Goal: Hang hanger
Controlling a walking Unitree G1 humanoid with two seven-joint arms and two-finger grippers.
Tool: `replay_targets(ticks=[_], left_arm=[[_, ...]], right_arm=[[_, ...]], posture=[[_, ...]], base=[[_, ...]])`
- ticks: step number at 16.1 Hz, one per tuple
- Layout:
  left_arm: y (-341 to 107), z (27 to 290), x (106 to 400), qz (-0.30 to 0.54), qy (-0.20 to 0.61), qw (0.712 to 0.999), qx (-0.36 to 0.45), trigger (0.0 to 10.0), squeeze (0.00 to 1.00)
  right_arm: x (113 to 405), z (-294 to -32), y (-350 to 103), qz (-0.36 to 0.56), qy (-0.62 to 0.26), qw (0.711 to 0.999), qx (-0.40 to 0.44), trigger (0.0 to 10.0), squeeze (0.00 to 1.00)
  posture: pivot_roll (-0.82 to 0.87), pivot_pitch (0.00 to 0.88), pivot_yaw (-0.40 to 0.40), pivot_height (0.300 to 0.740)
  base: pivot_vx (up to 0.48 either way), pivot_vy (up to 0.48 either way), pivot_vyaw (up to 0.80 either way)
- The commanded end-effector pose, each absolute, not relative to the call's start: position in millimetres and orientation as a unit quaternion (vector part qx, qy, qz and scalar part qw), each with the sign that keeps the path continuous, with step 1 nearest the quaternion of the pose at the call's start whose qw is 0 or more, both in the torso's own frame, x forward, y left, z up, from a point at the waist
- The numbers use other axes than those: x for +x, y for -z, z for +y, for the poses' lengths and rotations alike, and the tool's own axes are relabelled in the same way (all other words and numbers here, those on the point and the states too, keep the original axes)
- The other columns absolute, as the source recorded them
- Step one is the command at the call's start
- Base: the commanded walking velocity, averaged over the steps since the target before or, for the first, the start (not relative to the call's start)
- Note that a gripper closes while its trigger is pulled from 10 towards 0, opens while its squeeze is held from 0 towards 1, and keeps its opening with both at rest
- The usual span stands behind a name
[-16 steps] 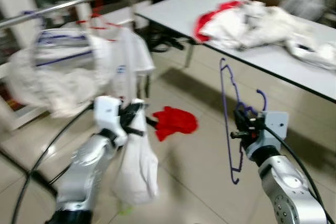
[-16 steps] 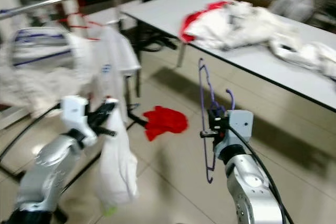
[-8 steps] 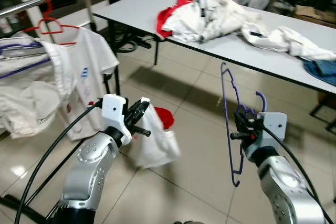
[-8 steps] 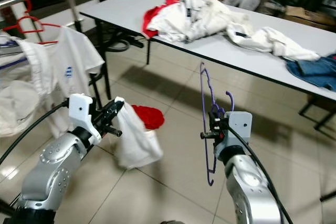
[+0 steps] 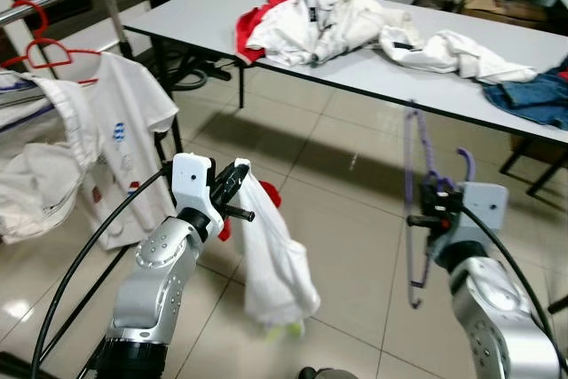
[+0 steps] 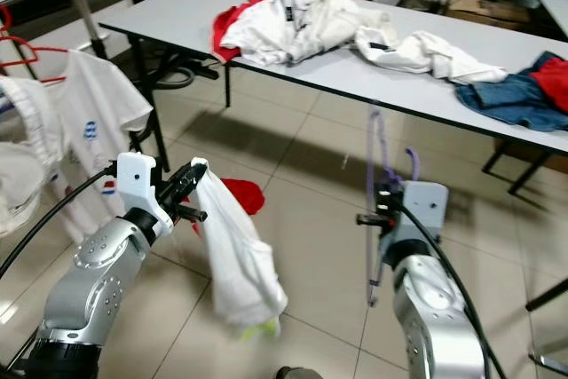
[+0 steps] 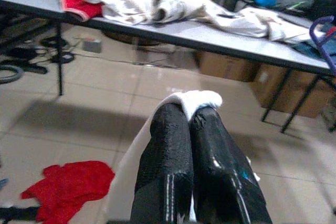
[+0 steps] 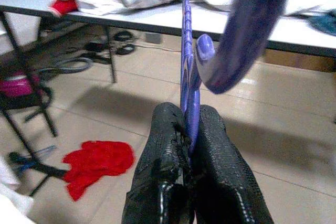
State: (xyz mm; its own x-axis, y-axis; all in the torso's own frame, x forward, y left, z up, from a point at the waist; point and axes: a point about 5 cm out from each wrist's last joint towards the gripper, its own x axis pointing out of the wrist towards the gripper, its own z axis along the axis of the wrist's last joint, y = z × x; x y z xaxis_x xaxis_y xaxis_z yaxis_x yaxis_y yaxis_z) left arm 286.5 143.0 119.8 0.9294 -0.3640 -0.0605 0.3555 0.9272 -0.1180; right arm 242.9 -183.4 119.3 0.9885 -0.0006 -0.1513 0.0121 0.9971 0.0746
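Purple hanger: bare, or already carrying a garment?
Bare. The purple hanger dangles from the right gripper; the left gripper holds the white garment.

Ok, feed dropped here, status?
Right hand shut on purple hanger. Left hand shut on white garment. Red cloth on floor ahead.

Left hand [image 5: 232,185] pinches white garment [image 5: 275,264]; right hand [image 5: 432,204] grips purple hanger [image 5: 415,184].

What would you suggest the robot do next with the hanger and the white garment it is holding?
Probably bring the two grippers together and feed the hanger into the garment. The right gripper is shut on the hanger, the left gripper is shut on the garment's edge, and the two hang apart above the floor, not yet joined.
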Motion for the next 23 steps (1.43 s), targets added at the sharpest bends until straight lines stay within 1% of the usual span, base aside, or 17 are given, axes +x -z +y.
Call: replay_targets(ticks=[1,3,6,10,13,15,17,18,19,20,21,22,23], left_arm=[[-125.2,142.7,289.9,0.032,0.177,0.983,-0.043,10.0,0.0],[-125.1,147.2,289.1,0.033,0.171,0.984,-0.032,10.0,0.0],[-125.1,149.0,289.2,0.035,0.169,0.985,-0.027,10.0,0.0],[-125.6,143.0,294.1,0.033,0.181,0.983,-0.018,10.0,0.0],[-128.1,142.8,295.1,0.031,0.184,0.982,-0.014,10.0,0.0],[-129.5,142.0,292.9,0.027,0.199,0.98,-0.014,10.0,0.0],[-130.8,140.6,293.0,0.018,0.194,0.981,-0.022,10.0,0.0],[-130.2,137.1,295.0,0.013,0.203,0.979,-0.015,10.0,0.0],[-130.3,135.8,295.9,0.01,0.202,0.979,-0.017,10.0,0.0],[-130.7,135.5,296.2,0.008,0.201,0.979,-0.02,10.0,0.0],[-131.0,136.3,296.1,0.003,0.193,0.981,-0.034,10.0,0.0],[-130.3,137.9,295.1,0.003,0.188,0.981,-0.04,10.0,0.0],[-130.1,138.2,294.8,0.002,0.187,0.982,-0.039,10.0,0.0]], right_arm=[[245.3,-180.9,-122.4,0.065,-0.006,0.997,0.041,10.0,0.0],[246.5,-178.4,-118.9,0.068,-0.004,0.997,0.019,10.0,0.0],[245.1,-175.8,-117.2,0.078,-0.008,0.996,0.032,10.0,0.0],[242.9,-179.3,-115.1,0.084,-0.001,0.996,0.039,10.0,0.0],[247.1,-177.4,-115.0,0.082,0.002,0.996,0.039,10.0,0.0],[249.7,-174.2,-114.1,0.08,0.0,0.996,0.033,10.0,0.0],[247.9,-174.1,-115.5,0.078,0.003,0.997,0.026,10.0,0.0],[245.1,-177.4,-115.5,0.085,0.011,0.996,0.021,10.0,0.0],[244.1,-178.3,-116.1,0.087,0.005,0.996,0.004,10.0,0.0],[243.8,-178.2,-116.7,0.086,-0.002,0.996,-0.008,10.0,0.0],[244.2,-175.3,-119.8,0.077,-0.027,0.996,-0.039,10.0,0.0],[246.3,-171.3,-122.2,0.07,-0.051,0.995,-0.047,10.0,0.0],[247.2,-170.0,-122.4,0.07,-0.058,0.995,-0.042,10.0,0.0]], posture=[[-0.17,0.0,-0.01,0.74],[-0.15,0.0,-0.02,0.74],[-0.16,0.0,-0.02,0.74],[-0.17,0.0,-0.006,0.74],[-0.14,0.0,-0.01,0.74],[-0.14,0.0,-0.004,0.74],[-0.16,0.0,0.006,0.74],[-0.17,0.0,0.005,0.74],[-0.17,0.0,0.001,0.74],[-0.17,0.0,0.001,0.74],[-0.18,0.0,-0.003,0.74],[-0.18,0.0,-0.007,0.74],[-0.17,0.0,-0.008,0.74]], base=[[0.0,-0.364,0.0],[0.0,-0.424,0.0],[0.0,-0.461,0.0],[0.0,-0.46,-0.75],[0.0,-0.434,-0.8],[0.0,-0.127,-0.6],[0.0,0.0,0.0],[0.0,0.0,0.0],[0.0,0.0,0.0],[0.0,0.0,0.0],[0.27,0.0,0.0],[0.304,0.0,0.0],[0.319,0.0,0.0]])
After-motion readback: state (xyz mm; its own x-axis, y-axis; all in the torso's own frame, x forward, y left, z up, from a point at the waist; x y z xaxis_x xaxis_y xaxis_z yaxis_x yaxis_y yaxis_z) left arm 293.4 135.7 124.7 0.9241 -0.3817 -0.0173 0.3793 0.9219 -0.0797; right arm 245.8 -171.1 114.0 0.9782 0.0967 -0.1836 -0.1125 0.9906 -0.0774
